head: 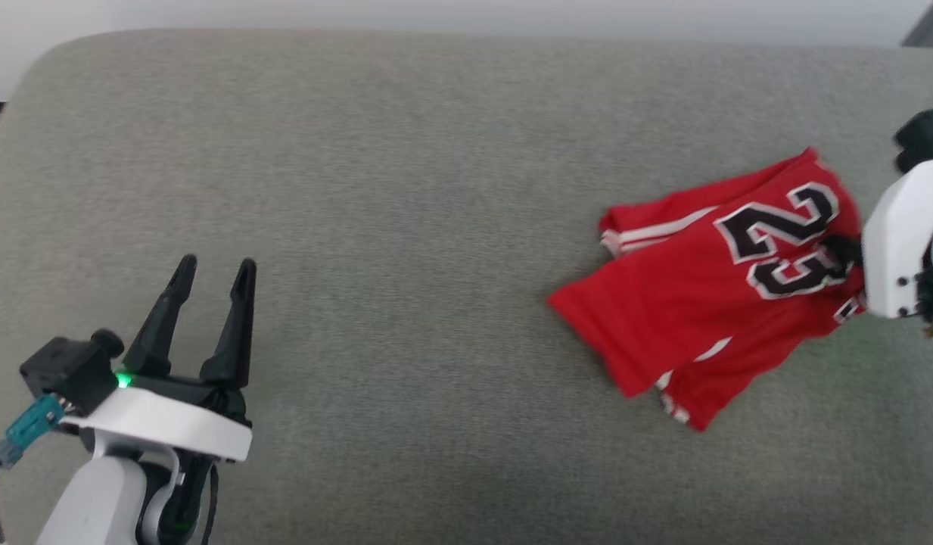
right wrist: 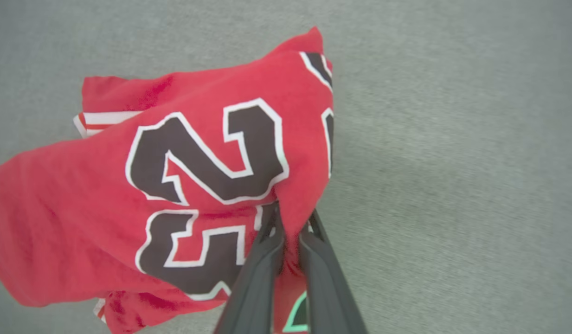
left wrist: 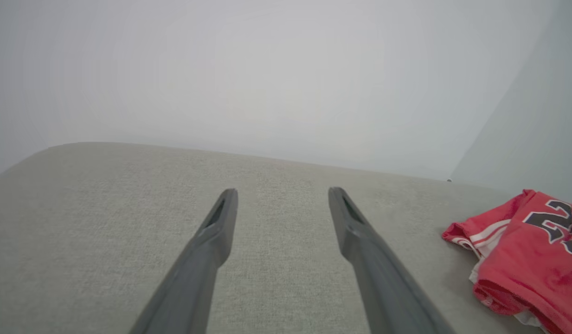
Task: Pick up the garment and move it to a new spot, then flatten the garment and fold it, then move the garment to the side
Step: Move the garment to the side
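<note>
The garment [head: 708,303] is a red jersey with a black white-outlined "23" and striped trim, lying folded and rumpled at the right of a grey-green cushioned surface. It also shows at the right edge of the left wrist view as the garment [left wrist: 527,260]. My right gripper [right wrist: 292,220] is shut on a pinch of the garment [right wrist: 197,185] beside the "23"; in the head view its white wrist covers the garment's right edge. Far off at the lower left, my left gripper [head: 213,276] stands open above bare cushion, and its fingers [left wrist: 221,222] hold nothing.
The grey-green cushion [head: 405,212] spreads wide across the middle and left, with its rounded far edge [head: 284,38] meeting a pale wall. Bare cushion lies between my two grippers.
</note>
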`<state>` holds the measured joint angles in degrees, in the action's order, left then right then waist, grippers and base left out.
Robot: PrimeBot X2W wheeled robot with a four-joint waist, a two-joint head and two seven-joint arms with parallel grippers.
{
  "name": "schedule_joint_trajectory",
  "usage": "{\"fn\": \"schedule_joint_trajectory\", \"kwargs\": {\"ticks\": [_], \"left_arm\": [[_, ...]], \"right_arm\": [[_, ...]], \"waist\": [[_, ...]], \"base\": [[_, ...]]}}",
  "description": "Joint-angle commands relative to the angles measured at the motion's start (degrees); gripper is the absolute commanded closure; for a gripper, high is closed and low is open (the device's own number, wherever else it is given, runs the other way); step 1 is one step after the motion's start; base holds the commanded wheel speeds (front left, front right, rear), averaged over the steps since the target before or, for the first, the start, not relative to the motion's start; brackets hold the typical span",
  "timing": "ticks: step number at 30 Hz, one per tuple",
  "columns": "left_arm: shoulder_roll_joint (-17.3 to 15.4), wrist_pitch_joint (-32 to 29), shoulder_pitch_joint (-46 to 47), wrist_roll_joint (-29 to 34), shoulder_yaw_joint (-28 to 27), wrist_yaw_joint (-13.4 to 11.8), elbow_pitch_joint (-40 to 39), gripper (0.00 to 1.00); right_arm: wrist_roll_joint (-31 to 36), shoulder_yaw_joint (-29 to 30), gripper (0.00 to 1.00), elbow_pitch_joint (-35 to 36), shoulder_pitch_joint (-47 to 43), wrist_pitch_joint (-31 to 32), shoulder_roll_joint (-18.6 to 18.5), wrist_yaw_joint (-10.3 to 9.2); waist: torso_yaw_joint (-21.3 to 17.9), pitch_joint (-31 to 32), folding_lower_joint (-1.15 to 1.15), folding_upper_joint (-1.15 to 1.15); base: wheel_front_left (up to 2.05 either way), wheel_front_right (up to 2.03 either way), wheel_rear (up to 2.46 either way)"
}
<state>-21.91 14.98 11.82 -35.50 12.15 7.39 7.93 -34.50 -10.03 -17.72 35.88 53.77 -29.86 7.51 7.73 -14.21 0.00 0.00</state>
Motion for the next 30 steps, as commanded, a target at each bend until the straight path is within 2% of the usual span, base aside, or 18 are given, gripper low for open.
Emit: {"fn": "schedule_joint_trajectory", "kwargs": {"ticks": [1,14,30], "left_arm": [[-0.27,0.24,1.39,0.52,0.34,0.12,-0.35,0.00],[-0.95,0.24,9.76,2.91,4.45,0.12,-2.60,0.00],[-1.91,0.24,19.23,2.88,10.49,0.11,-2.34,0.00]], "right_arm": [[1.17,1.00,1.00,0.60,0.89,-1.10,-0.53,-0.05],[11.58,9.34,1.00,-0.37,3.83,-11.59,-3.63,-0.05],[26.39,16.47,1.00,-8.21,9.48,-22.82,-6.16,-0.05]], "waist": [[-1.64,-1.04,0.00,0.00],[-8.00,-6.50,0.00,0.00],[-11.09,-13.08,0.00,0.00]], "base": [[0.00,0.00,0.00],[0.00,0.00,0.00],[0.00,0.00,0.00]]}}
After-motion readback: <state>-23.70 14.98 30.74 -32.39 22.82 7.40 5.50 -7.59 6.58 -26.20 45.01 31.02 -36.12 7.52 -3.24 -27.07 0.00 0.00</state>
